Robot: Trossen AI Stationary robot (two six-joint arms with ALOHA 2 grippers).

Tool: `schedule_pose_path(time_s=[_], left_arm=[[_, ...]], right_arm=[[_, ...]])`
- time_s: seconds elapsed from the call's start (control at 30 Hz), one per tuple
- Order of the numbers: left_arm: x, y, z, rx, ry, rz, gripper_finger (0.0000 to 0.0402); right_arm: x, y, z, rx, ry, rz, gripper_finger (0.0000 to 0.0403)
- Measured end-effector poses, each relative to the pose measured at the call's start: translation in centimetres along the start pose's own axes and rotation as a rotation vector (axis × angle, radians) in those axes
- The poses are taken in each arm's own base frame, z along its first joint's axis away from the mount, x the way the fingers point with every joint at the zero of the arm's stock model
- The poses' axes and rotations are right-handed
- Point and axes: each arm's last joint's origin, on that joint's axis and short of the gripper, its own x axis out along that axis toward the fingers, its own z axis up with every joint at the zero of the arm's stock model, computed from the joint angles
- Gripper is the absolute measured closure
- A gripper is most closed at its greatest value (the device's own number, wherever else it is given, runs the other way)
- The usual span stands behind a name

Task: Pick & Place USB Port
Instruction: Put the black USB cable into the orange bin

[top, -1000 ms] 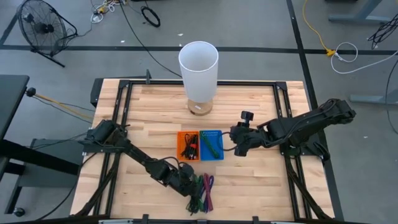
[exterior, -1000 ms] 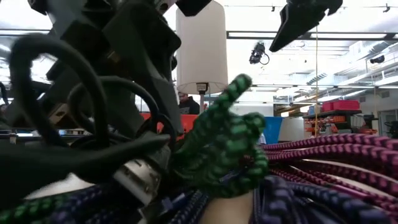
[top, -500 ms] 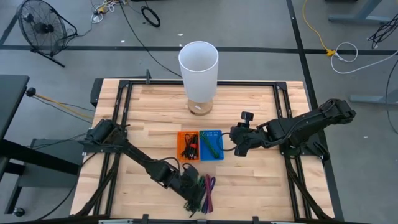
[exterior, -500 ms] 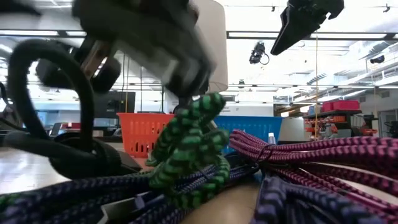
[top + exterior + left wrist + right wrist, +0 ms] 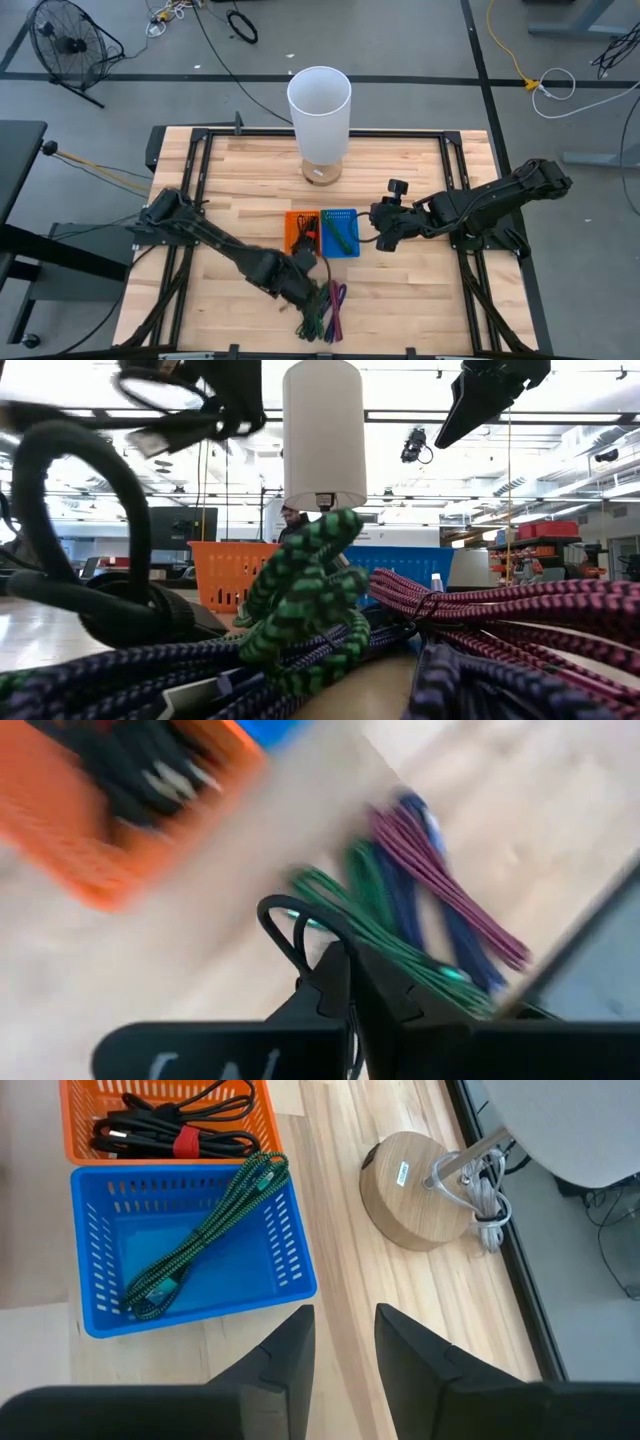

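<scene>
Cable (image 5: 283, 925) is clamped in your left gripper (image 5: 345, 982), lifted off the pile (image 5: 325, 308). Next, carry it over the orange bin (image 5: 300, 232) and release.

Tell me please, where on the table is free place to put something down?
Bare wood lies left of the lamp, behind the orange basket, and right of the cable pile. It is crowded around the two baskets, blue basket included, and the left gripper.

Two baskets (image 5: 322, 232) side by side at table (image 5: 250, 170) centre, lamp (image 5: 320, 110) behind them, cable pile (image 5: 325, 308) at front edge.
</scene>
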Motion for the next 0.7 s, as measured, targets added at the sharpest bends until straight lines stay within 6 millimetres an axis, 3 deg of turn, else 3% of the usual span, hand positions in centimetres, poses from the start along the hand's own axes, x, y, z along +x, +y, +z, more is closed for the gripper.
schedule_pose_path(time_s=[0.3, 0.5, 0.7], left_arm=[[-5.4, 4.4, 4.2, 0.088, -0.131, 0.122, 0.0398], [-6.2, 8.4, 6.2, 0.076, -0.136, 0.223, 0.0398], [-5.5, 14.0, 7.6, 0.002, -0.151, 0.250, 0.0398]], right_arm=[[0.0, 0.0, 0.0, 0.006, 0.000, 0.001, 0.0294], [0.0, 0.0, 0.0, 0.023, 0.000, -0.001, 0.0294], [0.0, 0.0, 0.0, 0.032, -0.001, -0.001, 0.0294]])
